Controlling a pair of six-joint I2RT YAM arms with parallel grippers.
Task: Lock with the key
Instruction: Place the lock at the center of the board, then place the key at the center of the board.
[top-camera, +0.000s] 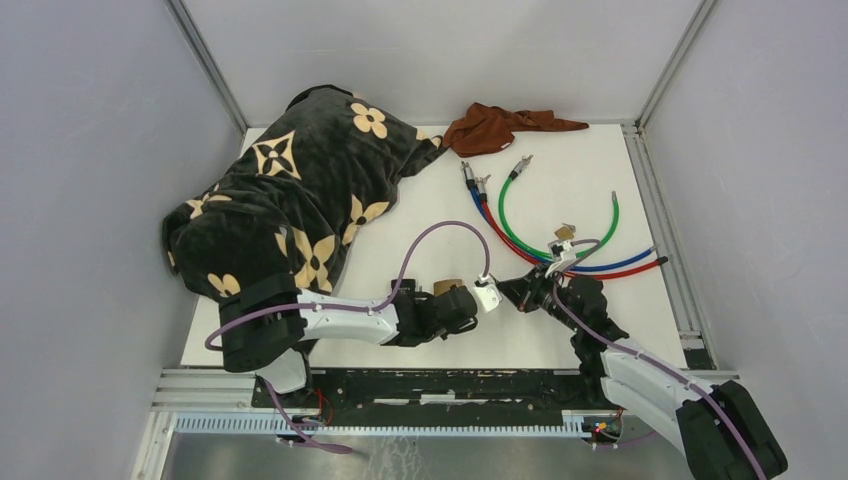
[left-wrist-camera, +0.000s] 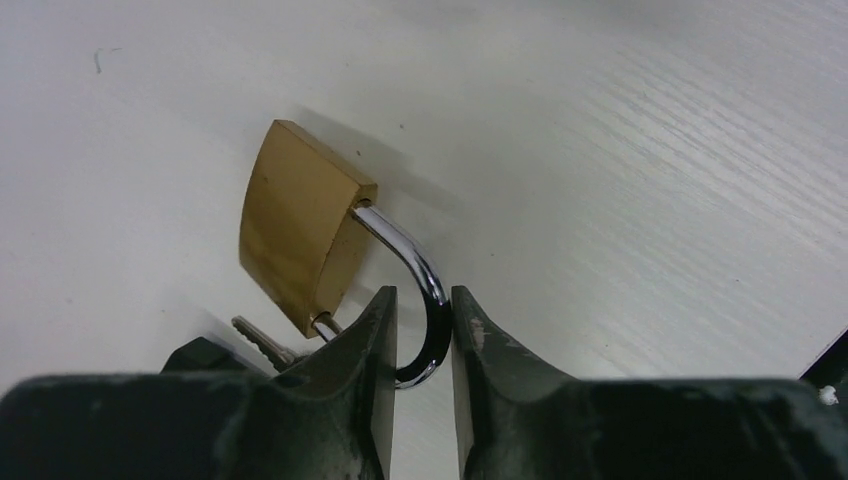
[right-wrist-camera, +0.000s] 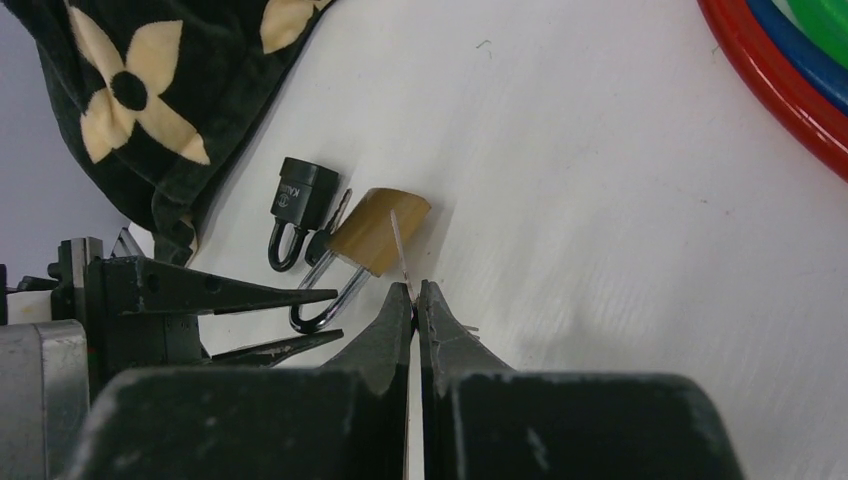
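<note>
Flowered blanket (top-camera: 290, 190), brown rag (top-camera: 495, 127), cables (top-camera: 620, 268) (red, blue, green)

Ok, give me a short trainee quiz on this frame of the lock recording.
1. Which part of the padlock is between the left end effector's open fingers? A) body B) shackle C) keyhole
2. True or false: the right end effector is wide open.
3. Fill in: the looped cables on the table are red, blue and ____.
Key: 1 B. 2 False; it is shut on a thin key. 3 green.
</note>
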